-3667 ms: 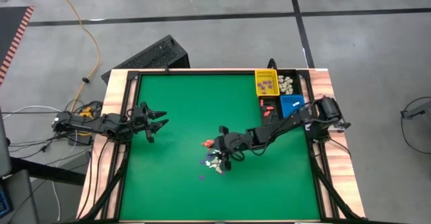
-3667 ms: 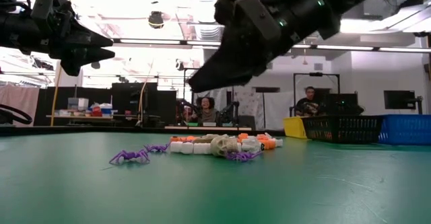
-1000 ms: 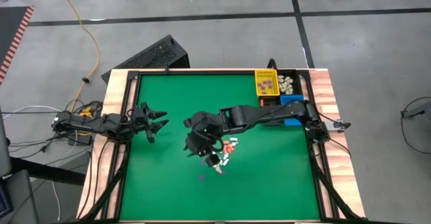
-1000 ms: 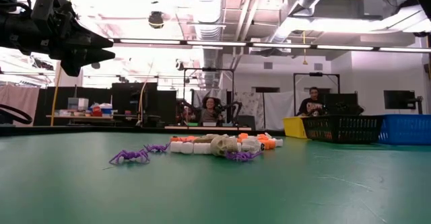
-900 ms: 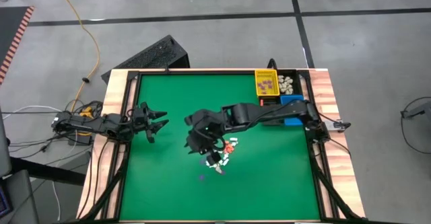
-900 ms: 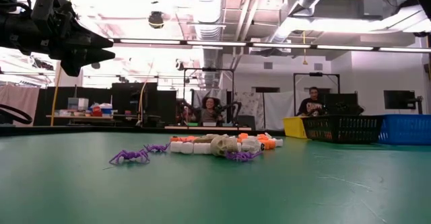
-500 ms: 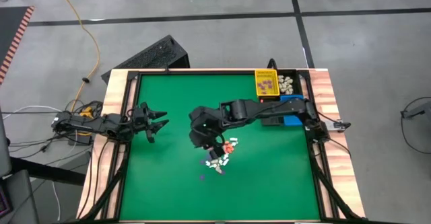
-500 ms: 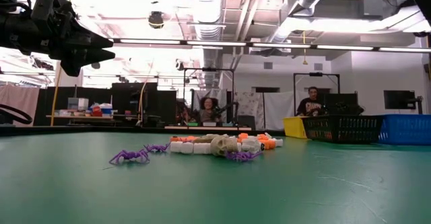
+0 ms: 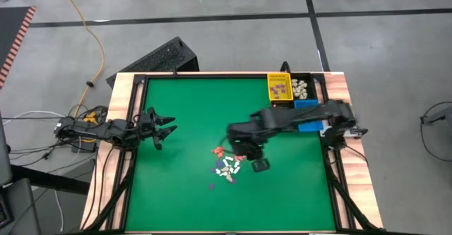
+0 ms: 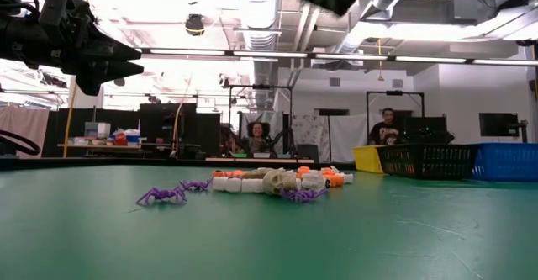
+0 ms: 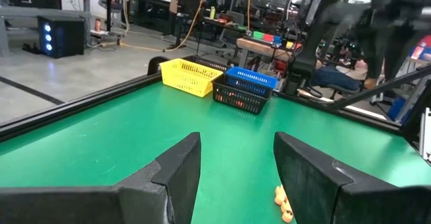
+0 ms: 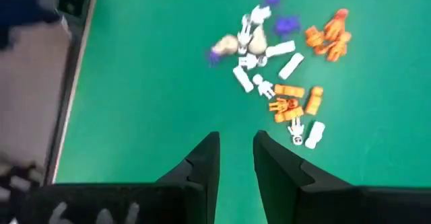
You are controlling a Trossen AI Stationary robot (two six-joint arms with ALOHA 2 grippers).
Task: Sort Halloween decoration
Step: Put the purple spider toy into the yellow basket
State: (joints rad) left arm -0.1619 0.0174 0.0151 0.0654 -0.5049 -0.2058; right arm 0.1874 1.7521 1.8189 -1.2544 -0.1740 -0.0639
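trinkets: the halloween decoration [image 9: 226, 167] lies as a loose heap near the middle of the green table [image 9: 176, 193], just beside the right gripper; a stray purple bit [image 9: 211, 186] sits a little apart from it.
colours: in the right wrist view the heap [image 12: 276, 69] shows cream-white bone-like pieces, orange-red pieces [image 12: 328, 32] and purple ones, several touching or overlapping.
low look: the pile [image 10: 269, 182] is flat on the mat, with a purple spider-like piece [image 10: 160, 196] at its near edge.
handling: judged from their look, these are very light, stiff plastic bits, easy to flick away or drag along with a neighbour; nothing looks fragile.
where to grip: best taken one at a time at an outlying piece, such as a white one at the heap's edge [image 12: 314, 134], pinched across its narrow width with the fingertips straight down.
risk: closing in the crowded middle will likely lift two colours at once or scatter the rest.
right gripper: it [image 9: 258, 163] hovers above the table just beside the heap; in its own view [image 12: 236, 153] the fingers stand a narrow gap apart with nothing between them.
left gripper: it [image 9: 164, 127] waits raised near the table's left edge, well apart from the heap, fingers [image 11: 182, 167] part open and empty.
bins: the yellow bin [image 9: 279, 87], blue bin [image 9: 305, 109] and black bin [image 9: 282, 112] sit at the far right corner; white pieces [image 9: 301, 88] lie beside the yellow one.
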